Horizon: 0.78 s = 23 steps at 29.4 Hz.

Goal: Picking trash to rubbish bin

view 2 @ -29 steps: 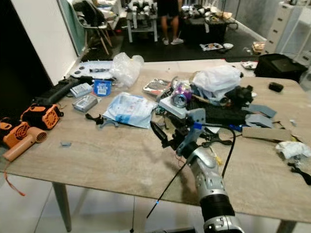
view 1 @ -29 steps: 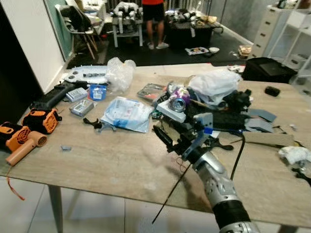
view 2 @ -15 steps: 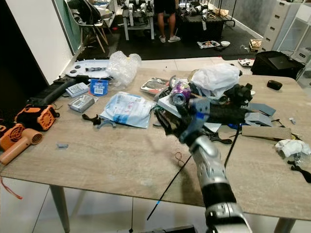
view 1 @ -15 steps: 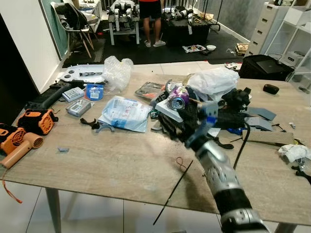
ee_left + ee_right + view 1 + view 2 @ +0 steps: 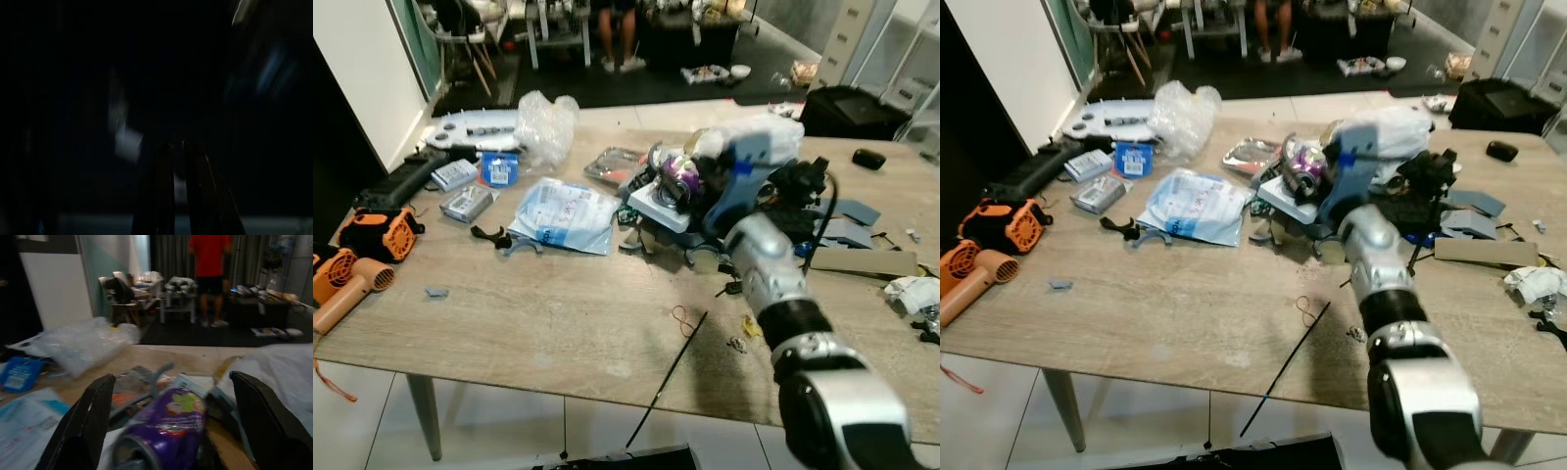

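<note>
Reaching across the pale wood-grain tabletop (image 5: 558, 323), your right hand (image 5: 171, 431) has its two black fingers (image 5: 80, 431) spread wide apart, one on each side of the crushed purple drink can (image 5: 164, 428). In the right wrist view the can lies on its side between the fingers, its open mouth toward the camera, and you cannot tell whether either finger touches it. From the head, the can (image 5: 680, 178) sits on a white flat box (image 5: 656, 208) in the middle of the clutter, with the silver right arm (image 5: 769, 274) coming up from the near edge.

Room around the can is tight: a white plastic bag (image 5: 744, 137) lies just behind it and a heap of black gear (image 5: 798, 196) just to its right. Open tabletop lies on the near side, crossed by a thin black rod (image 5: 671, 372) that overhangs the front edge. To the left of the can are a light blue plastic pouch (image 5: 563, 215) and, further back, a clear crumpled bag (image 5: 546, 127). An orange hair dryer (image 5: 347, 289) rests at the left edge.

Your left hand (image 5: 178, 191) shows in a very dark wrist view with its fingers close together.

A person in a red top (image 5: 209, 254) stands well beyond the table.
</note>
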Motion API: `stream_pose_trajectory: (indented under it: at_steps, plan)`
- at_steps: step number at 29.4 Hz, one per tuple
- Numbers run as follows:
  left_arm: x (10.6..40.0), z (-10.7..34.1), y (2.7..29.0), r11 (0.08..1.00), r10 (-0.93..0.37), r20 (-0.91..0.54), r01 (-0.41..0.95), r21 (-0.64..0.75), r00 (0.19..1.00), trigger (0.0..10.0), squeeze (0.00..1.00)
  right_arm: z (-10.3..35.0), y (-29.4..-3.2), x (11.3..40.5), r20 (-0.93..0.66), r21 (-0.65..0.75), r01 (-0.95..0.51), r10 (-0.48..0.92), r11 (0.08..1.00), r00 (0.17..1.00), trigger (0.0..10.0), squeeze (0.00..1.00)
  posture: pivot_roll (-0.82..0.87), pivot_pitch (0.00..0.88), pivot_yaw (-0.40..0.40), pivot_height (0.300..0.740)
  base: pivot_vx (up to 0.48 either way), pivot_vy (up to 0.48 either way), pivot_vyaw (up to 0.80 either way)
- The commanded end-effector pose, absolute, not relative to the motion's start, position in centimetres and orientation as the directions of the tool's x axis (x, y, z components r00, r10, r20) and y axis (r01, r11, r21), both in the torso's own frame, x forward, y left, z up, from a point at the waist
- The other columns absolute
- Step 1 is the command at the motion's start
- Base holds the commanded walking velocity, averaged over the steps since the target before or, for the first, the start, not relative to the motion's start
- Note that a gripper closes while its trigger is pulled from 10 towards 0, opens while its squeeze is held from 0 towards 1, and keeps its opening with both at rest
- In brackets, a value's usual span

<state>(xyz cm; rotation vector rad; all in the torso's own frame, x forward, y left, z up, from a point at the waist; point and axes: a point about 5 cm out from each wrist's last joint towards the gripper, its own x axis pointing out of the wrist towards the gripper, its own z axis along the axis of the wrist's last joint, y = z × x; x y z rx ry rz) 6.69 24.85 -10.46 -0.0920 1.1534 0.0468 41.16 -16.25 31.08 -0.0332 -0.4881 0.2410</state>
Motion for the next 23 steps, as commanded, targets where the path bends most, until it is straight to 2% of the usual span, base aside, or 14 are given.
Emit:
stream_pose_trajectory:
  at_steps: [1, 3, 4, 15, 23]
  plan:
    - [6.0, -10.6, 24.5, 0.994, -0.032, -0.919, -0.082, -0.07, 0.393, 10.0, 0.0, 30.1, -15.7, 41.4, 0.43, -0.076, -0.217, 0.228, 0.973, 0.874, 10.0, 1.0, 0.04, 0.346, 0.065, 0.74, 0.0, 0.0, 0.0]
    - [5.7, -10.6, 24.6, 0.994, -0.035, -0.918, -0.081, -0.073, 0.394, 10.0, 0.0, 30.4, -15.9, 41.5, 0.433, -0.063, -0.203, 0.21, 0.977, 0.877, 10.0, 1.0, 0.06, 0.368, 0.069, 0.74, 0.0, 0.0, 0.0]
    - [5.3, -10.7, 24.5, 0.994, -0.039, -0.917, -0.078, -0.076, 0.397, 10.0, 0.0, 30.6, -16.0, 41.5, 0.44, -0.052, -0.202, 0.204, 0.978, 0.875, 10.0, 0.0, 0.07, 0.392, 0.079, 0.74, 0.0, 0.0, 0.0]
    - [4.7, -10.6, 24.1, 0.995, -0.068, -0.906, -0.037, -0.092, 0.418, 10.0, 0.0, 31.7, -16.5, 41.6, 0.465, -0.034, -0.212, 0.203, 0.977, 0.862, 10.0, 0.0, 0.09, 0.449, 0.093, 0.74, 0.0, 0.0, 0.0]
    - [4.7, -10.4, 24.4, 0.995, -0.079, -0.894, -0.02, -0.098, 0.441, 10.0, 0.0, 33.0, -16.5, 41.4, 0.486, -0.172, -0.173, 0.236, 0.97, 0.842, 10.0, 0.0, 0.08, 0.456, 0.092, 0.74, 0.0, 0.0, 0.0]
